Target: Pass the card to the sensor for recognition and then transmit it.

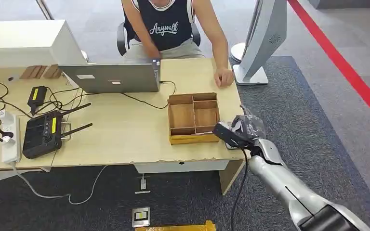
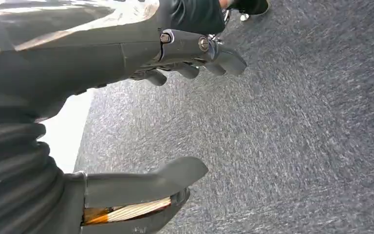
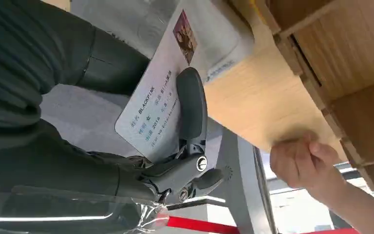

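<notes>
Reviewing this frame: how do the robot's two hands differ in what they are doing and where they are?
The right hand pinches a white printed card at the light wooden table's corner, beside the wooden compartment tray; the left hand holds nothing, its fingers apart. The right hand is at table height; the left hand is over grey carpet. Both are dark-fingered with grey thumbs.

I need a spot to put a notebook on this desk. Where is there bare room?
Bare wood lies between the laptop, the black controller and the wooden tray, down to the desk front edge. The left end is crowded with cables and a power strip.
</notes>
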Robot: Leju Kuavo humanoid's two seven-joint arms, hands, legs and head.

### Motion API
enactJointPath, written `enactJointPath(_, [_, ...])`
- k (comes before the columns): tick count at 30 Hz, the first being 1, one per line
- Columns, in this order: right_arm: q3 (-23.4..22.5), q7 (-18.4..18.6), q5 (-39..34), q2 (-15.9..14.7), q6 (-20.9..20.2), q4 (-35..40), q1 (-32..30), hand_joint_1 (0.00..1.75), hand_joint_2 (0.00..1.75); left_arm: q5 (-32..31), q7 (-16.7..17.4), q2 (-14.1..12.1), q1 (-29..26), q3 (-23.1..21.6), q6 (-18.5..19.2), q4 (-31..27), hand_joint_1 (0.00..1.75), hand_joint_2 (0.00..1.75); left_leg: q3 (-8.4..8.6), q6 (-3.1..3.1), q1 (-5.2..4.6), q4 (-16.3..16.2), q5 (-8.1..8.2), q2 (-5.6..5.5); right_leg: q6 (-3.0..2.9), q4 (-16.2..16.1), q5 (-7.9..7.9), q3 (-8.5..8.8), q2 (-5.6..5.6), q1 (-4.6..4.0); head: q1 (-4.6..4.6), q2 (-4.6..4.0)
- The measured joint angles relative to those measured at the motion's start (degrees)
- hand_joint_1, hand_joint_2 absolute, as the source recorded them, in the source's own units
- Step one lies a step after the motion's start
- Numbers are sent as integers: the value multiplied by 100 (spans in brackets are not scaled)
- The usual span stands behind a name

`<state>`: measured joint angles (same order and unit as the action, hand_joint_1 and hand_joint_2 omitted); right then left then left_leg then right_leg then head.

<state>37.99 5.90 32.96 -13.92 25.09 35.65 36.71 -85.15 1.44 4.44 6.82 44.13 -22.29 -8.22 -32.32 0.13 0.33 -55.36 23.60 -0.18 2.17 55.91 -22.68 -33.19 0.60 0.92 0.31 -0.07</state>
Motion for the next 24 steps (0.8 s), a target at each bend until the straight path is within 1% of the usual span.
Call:
enactJointPath(6, [26,-11,13,44,20,-131,-93,175,175,-28,-11,0,1,0,0,0,0,175,0,0,0,0,0,0,0,0,0,0,0,0,2,0])
enactJointPath(24, [31,-20,13,101,52,-227,-93,175,175,-42,0,0,4,2,11,0,0,175,7,0,0,0,0,1,0,0,1,5,0,0,2,0])
